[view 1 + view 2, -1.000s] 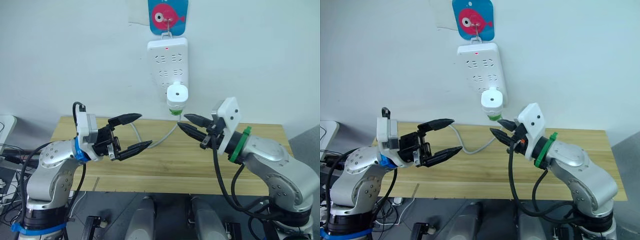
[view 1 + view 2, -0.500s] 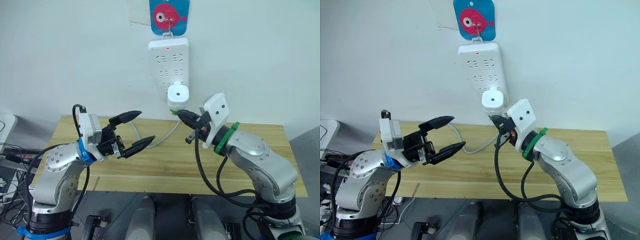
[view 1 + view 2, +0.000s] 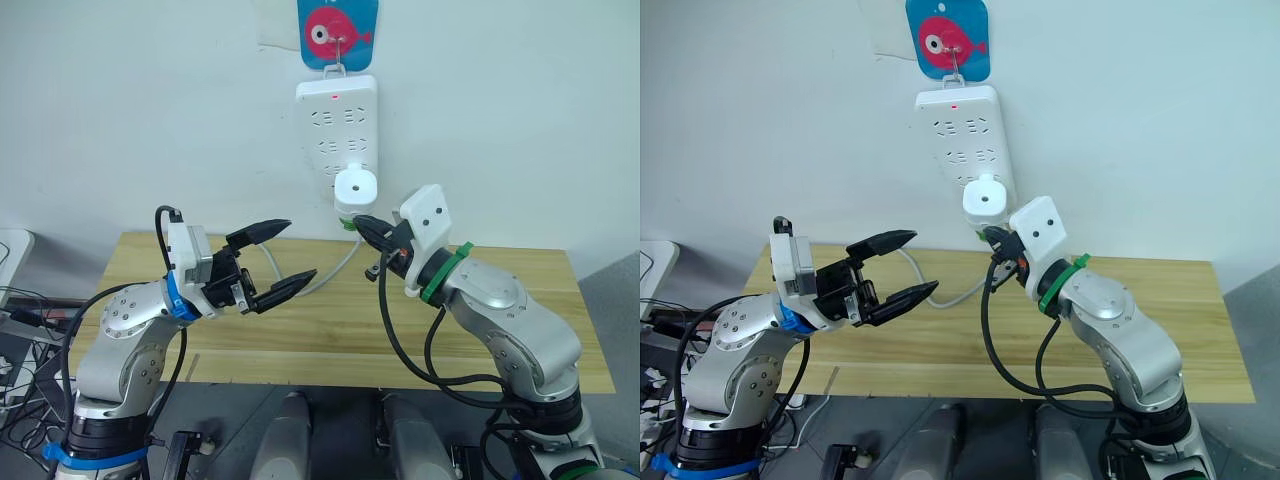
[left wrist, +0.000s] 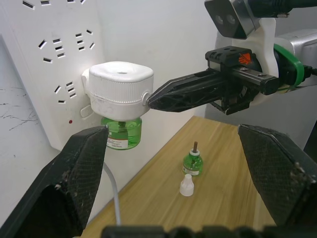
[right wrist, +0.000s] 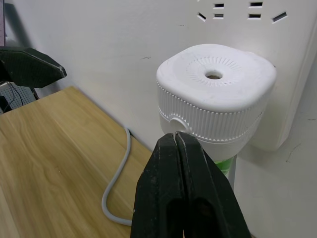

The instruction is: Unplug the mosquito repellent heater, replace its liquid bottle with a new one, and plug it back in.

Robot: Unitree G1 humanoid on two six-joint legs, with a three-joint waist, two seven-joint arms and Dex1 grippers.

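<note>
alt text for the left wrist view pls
The white heater, with a green bottle under it, is plugged into a wall power strip, and the shut right gripper touches its side. Below on the wooden table stand a spare green bottle and a small white cap.

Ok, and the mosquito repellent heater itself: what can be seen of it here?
The mosquito repellent heater is a white, plastic-looking unit with a ribbed rim and a small hole in its domed top. It is plugged into the white power strip on the wall, with a green bottle hanging beneath. The right claw, shut, touches its side.
</note>
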